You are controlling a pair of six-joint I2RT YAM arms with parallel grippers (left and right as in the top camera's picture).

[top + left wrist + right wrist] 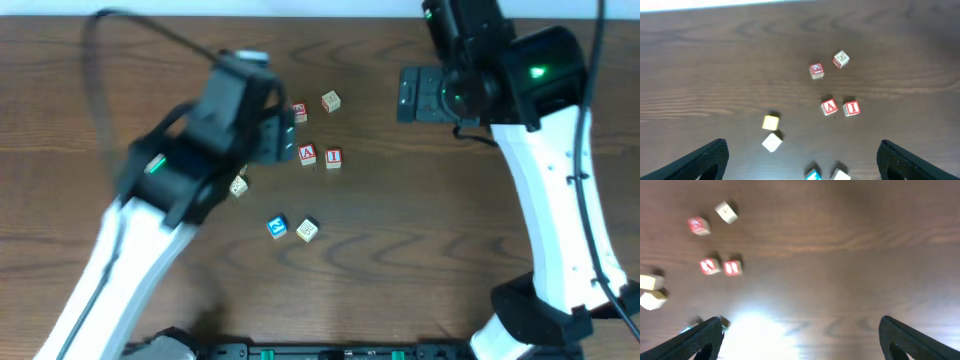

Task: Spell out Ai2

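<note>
The red "A" cube (308,154) and the red "I" cube (333,157) sit side by side at mid-table, "A" on the left; the left wrist view shows them too, "A" cube (829,107) and "I" cube (851,108). The blue "2" cube (277,227) lies apart, nearer the front, and its top edge shows as the blue cube (813,175) in the left wrist view. My left gripper (284,138) hovers just left of the "A" cube, open and empty (802,160). My right gripper (405,95) hangs open and empty at the back right (800,335).
A fourth red-marked cube (299,112) and a cream cube (330,101) lie behind the pair. Another cream cube (307,230) sits right beside the blue one. A yellowish cube (238,186) lies by my left arm. Glare washes out the table in the right wrist view.
</note>
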